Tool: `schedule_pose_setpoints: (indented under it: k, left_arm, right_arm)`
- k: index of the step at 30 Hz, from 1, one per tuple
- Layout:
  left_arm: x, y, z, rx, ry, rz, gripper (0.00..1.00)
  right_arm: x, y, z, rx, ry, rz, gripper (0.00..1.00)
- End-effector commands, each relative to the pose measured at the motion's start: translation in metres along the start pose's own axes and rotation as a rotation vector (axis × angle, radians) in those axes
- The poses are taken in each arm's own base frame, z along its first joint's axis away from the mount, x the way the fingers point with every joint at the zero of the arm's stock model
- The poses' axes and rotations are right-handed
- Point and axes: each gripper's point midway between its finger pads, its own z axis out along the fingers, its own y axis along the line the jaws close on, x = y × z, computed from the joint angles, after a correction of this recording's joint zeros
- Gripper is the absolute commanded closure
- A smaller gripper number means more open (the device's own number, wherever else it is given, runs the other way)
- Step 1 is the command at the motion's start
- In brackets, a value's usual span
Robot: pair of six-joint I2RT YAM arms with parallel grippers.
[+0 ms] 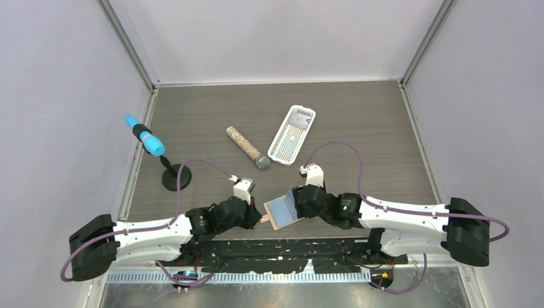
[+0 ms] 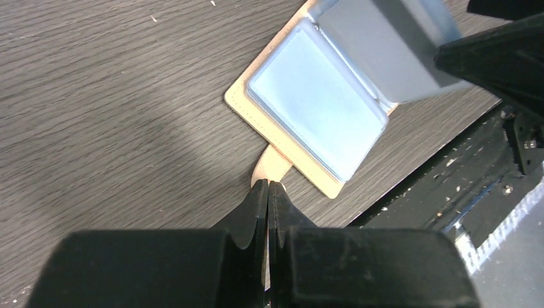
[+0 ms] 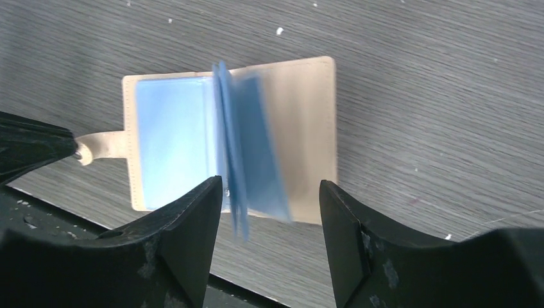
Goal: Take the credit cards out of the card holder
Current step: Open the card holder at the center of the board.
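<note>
grey wood-grain worktop within pale enclosure walls, shown from overhead and from both wrists. the card holder lies open and flat between my two arms, tan cover down and bluish pockets up.

my left gripper is clenched on the tab that sticks out from the card holder's edge, pinning the holder in place. my right gripper is released, its jaws spread wide over the side of the card holder opposite the tab. the pocket leaves stand fanned up from the spine, roughly between those jaws.

i judge the step in hand to be the opening and leafing stage. no card lies outside the card holder, so extraction has not begun. the next move calls for keeping the tab anchored. the right jaws must then close on one card edge only, not on a whole leaf, and draw it out along its pocket.

hard to make out: the fanned leaves are blurred in the right wrist view, and i cannot separate the credit cards from their shiny sleeves. whether the right jaws touch a leaf is unclear. the left wrist view cuts off the side of the card holder away from the tab behind the dark right gripper.
</note>
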Motion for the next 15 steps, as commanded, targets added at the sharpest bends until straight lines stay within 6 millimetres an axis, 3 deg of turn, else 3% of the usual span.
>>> schedule_pose_setpoints:
  k: [1,8,15]
  left_arm:
    - [-0.015,0.002,-0.002,-0.044,-0.037,0.037,1.0]
    - [-0.019,0.011,-0.005,-0.099,-0.037,0.065,1.0]
    - [-0.029,0.003,-0.01,-0.096,-0.045,0.067,1.0]
  right_arm:
    - [-0.002,-0.018,-0.002,0.05,-0.021,0.021,0.36]
    - [0.001,-0.023,-0.002,0.045,-0.015,0.032,0.38]
    - [-0.007,-0.007,-0.012,-0.046,-0.02,0.056,0.45]
